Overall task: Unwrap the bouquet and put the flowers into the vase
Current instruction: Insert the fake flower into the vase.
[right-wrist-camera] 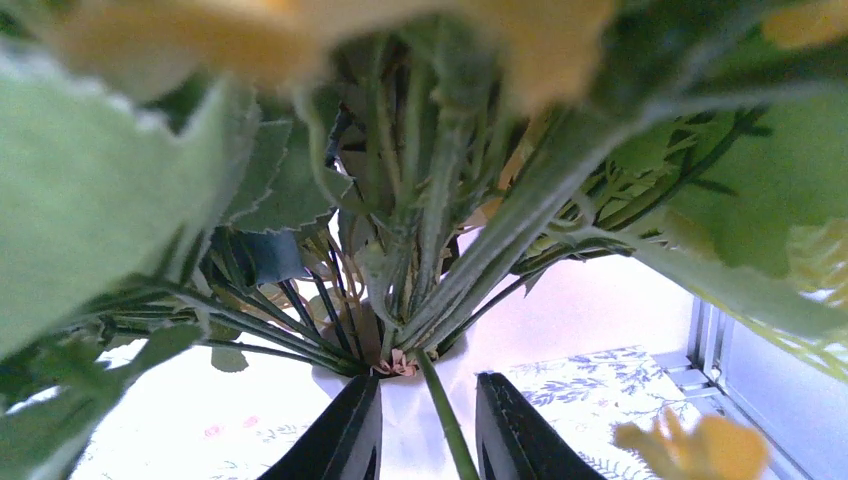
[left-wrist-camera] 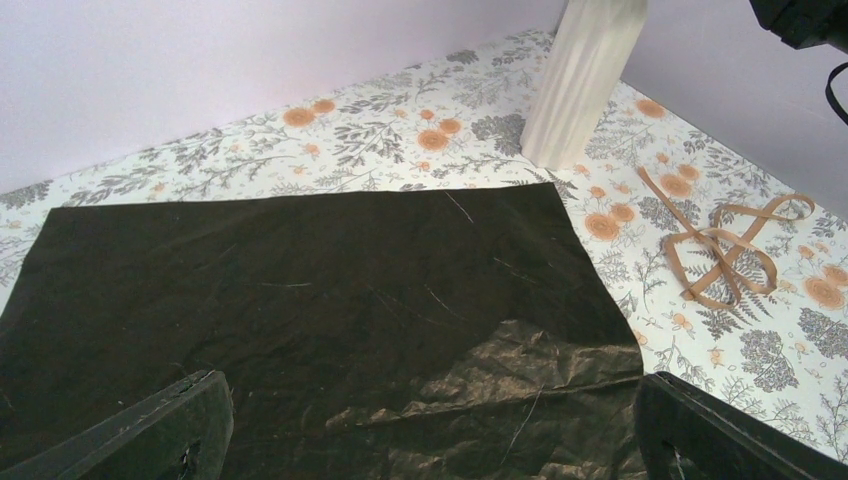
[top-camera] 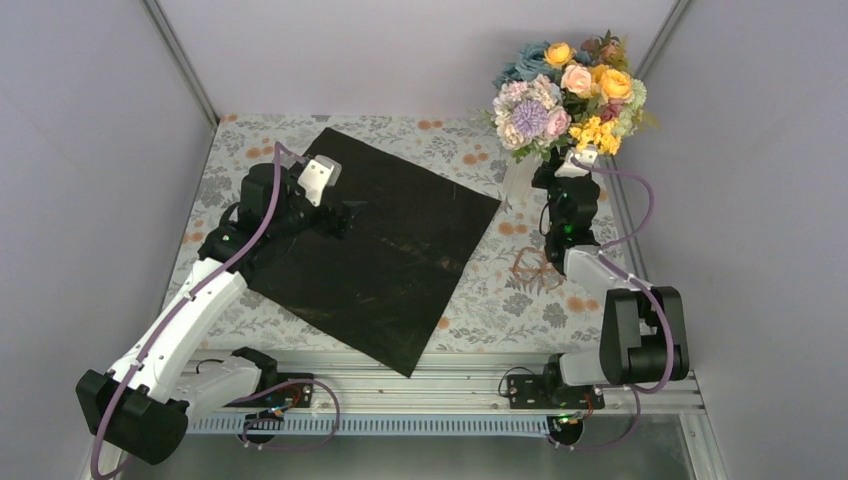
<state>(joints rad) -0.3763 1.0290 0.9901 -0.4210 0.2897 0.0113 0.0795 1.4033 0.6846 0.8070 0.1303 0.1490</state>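
Flowers [top-camera: 565, 90]: they stand in the vase [left-wrist-camera: 585, 80], stems down, blooms on top, at the far right of the table.
Vase: white and upright on the flowery tablecloth [left-wrist-camera: 400, 130], near a corner of the black sheet [top-camera: 385, 250] but not touching it.
Black sheet: lies flat and open, with nothing on it.
Left gripper [left-wrist-camera: 430, 390]: spread wide, high over the black sheet, holding nothing.
Right gripper [right-wrist-camera: 430, 385]: right at the vase's rim, under the leaves. Its fingers are a little apart. One green stem [right-wrist-camera: 445, 420] runs between them.
Ribbon [left-wrist-camera: 730, 245]: brown, lying loose on the tablecloth beside the sheet.
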